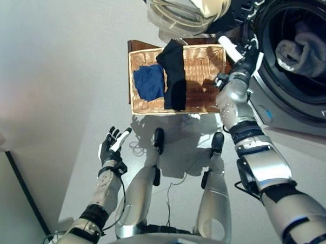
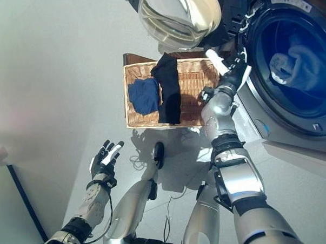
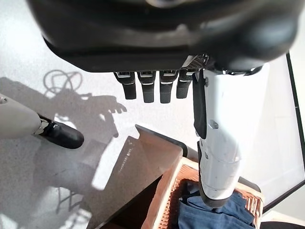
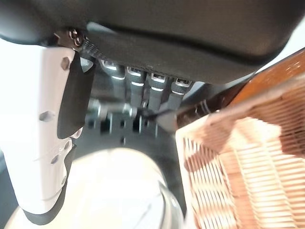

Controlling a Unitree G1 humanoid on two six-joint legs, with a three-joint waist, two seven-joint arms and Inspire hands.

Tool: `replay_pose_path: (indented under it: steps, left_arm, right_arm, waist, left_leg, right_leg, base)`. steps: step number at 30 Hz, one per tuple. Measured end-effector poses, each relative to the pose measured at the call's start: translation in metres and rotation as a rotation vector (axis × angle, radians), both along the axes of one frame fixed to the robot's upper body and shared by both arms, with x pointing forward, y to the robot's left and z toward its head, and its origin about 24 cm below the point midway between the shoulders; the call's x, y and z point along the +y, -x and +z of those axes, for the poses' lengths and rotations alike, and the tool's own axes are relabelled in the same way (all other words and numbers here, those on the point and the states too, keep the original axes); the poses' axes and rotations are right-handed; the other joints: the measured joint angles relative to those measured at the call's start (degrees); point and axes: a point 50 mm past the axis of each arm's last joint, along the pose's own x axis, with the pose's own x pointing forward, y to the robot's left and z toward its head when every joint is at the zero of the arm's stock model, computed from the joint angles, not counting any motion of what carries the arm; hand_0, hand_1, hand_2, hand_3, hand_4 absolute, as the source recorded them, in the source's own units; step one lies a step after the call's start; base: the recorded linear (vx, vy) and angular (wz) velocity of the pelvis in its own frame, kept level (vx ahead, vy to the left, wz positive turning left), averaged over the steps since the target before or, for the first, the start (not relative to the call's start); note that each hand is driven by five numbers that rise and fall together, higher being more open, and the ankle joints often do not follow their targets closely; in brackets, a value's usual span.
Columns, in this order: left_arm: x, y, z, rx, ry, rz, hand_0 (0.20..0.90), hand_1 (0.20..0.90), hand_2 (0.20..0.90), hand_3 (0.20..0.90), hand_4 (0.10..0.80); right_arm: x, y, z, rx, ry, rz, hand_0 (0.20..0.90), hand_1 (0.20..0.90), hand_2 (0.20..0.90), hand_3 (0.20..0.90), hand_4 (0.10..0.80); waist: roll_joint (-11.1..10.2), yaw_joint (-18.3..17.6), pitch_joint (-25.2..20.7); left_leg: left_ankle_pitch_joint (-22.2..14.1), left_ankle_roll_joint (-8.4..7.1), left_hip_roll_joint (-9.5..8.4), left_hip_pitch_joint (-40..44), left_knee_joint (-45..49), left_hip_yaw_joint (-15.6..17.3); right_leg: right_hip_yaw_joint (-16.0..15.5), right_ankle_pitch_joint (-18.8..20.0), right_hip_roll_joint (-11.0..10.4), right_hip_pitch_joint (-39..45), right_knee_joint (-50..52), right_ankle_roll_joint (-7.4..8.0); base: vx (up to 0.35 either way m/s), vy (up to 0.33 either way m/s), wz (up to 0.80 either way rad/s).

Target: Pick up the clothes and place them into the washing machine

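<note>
The wicker basket (image 1: pixel 209 59) rests on a dark brown box (image 1: pixel 140 45) beside the washing machine (image 1: pixel 293 114). A blue garment (image 1: pixel 149 82) lies in its left part. A black garment (image 1: pixel 175 74) lies across its middle and hangs over the far rim. Grey clothes (image 1: pixel 302 52) lie inside the drum. My right hand (image 1: pixel 240 54) is open and empty at the basket's far right corner, beside the machine's opening; its fingers (image 4: pixel 143 86) are straight past the basket rim (image 4: pixel 214 130). My left hand (image 1: pixel 113 144) is open and empty over the floor, near and left of the basket.
The machine's round glass door (image 1: pixel 184 12) stands open beyond the basket. In the left wrist view the brown box (image 3: pixel 143 164) and the blue garment (image 3: pixel 217 214) show past the fingers. A wall with a dark edge (image 1: pixel 24 191) runs along the left.
</note>
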Motion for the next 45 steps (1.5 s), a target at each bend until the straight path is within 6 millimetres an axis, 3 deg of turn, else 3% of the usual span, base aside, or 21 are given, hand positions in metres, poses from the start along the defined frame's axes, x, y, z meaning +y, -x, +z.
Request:
replay_pose_path:
  steps: [11, 21, 31, 45]
  left_arm:
    - [0.004, -0.004, 0.01, -0.042, -0.05, 0.004, 0.9, 0.9, 0.9, 0.9, 0.8]
    - [0.007, -0.008, 0.017, -0.075, -0.075, -0.001, 0.9, 0.9, 0.9, 0.9, 0.8]
    - [0.005, -0.019, 0.029, -0.132, -0.1, -0.014, 0.9, 0.9, 0.9, 0.9, 0.8]
    - [0.004, -0.02, 0.031, -0.135, -0.102, -0.015, 0.9, 0.9, 0.9, 0.9, 0.8]
  right_arm:
    - [0.027, -0.001, -0.016, 0.088, 0.251, 0.059, 0.9, 0.9, 0.9, 0.9, 0.8]
    - [0.014, -0.005, -0.04, 0.236, 0.266, 0.025, 0.9, 0.9, 0.9, 0.9, 0.8]
    - [0.007, -0.009, -0.037, 0.277, 0.305, 0.027, 0.9, 0.9, 0.9, 0.9, 0.8]
    - [0.003, -0.015, -0.012, 0.239, 0.336, -0.021, 0.9, 0.9, 0.9, 0.9, 0.8]
  waist:
    - [-1.2, 0.6, 0.7]
    - [-1.3, 2.3, 0.8]
    - [-1.3, 4.4, 0.8]
    - [-1.2, 5.1, 0.8]
  left_leg:
    - [0.2, -0.54, 0.61, -0.4, 0.0, -1.0]
    - [0.5, -0.84, 0.97, -3.4, 0.0, -1.6]
    - [1.2, -1.12, 0.98, -7.4, 0.0, -3.3]
    - [1.9, -2.28, 1.27, -11.2, 0.4, -5.2]
  right_leg:
    - [-1.2, -0.3, 0.4, 0.6, -0.1, -0.24]
    - [-2.0, -0.5, 0.8, -1.9, -0.1, -0.65]
    - [-3.6, -0.5, 0.8, -5.0, 0.1, -0.76]
    - [-4.8, -1.5, 1.1, -9.0, 2.9, -1.24]
  base:
    - [-0.009, 0.003, 0.05]
    - [-0.006, 0.008, 0.04]
    - [0.0, -0.001, 0.07]
    - [0.001, -0.007, 0.04]
